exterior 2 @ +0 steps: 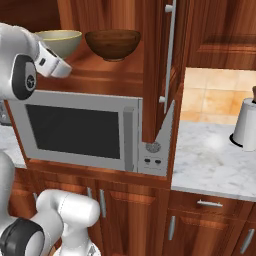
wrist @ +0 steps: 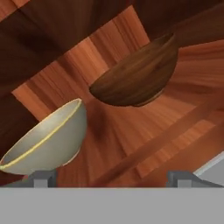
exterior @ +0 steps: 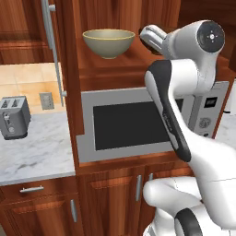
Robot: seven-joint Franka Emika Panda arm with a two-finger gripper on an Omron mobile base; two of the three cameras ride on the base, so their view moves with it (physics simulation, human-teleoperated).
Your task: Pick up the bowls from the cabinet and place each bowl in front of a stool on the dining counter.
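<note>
Beige bowl (exterior: 109,42): upright, mouth up, on the cabinet (exterior: 115,69) niche shelf above the microwave (exterior: 133,122).
Wooden bowl (exterior 2: 112,44): upright beside it, apart.
My gripper (wrist: 111,177): fingers spread, empty, facing both.

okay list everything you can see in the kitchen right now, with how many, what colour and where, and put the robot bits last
beige-olive bowl: one, yellow rim, upright in the open shelf niche, to the left.
wood bowl: one, dark brown, upright in the same niche, beside the other, apart from it.
cabinet: one, reddish-brown wood, silver handles, around the niche.
microwave: one, grey with dark door, built in below the niche.
toaster: one, dark grey, on the marble worktop left of the cabinet.
white vessel: one, on the marble worktop right of the cabinet.
arm: one, white with dark joints, raised toward the niche.
gripper: one, dark tips wide apart, jaws open, holding nothing.
</note>
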